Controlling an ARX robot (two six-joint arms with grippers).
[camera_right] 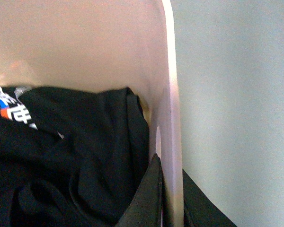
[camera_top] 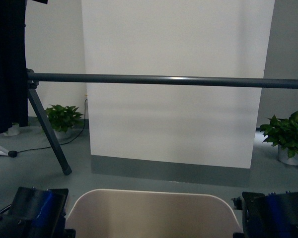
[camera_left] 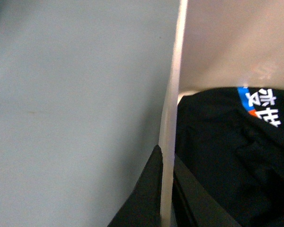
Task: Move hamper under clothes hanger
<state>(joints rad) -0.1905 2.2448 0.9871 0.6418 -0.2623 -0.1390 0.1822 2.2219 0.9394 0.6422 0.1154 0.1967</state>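
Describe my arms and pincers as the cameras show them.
Left arm and right arm: blocky black housings with glossy blue panels. Left pincer and right pincer: flat, matte dark-grey fingers tapering to points. No markings show.

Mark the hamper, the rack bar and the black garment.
Hamper (camera_top: 154,218): front view, inner wall.
Rack bar (camera_top: 164,79): front view, middle of bar.
Black garment (camera_right: 75,156): right wrist view, folds inside hamper.

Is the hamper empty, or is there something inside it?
Not empty. A black garment with a printed patch lies crumpled inside the hamper, seen in both wrist views.
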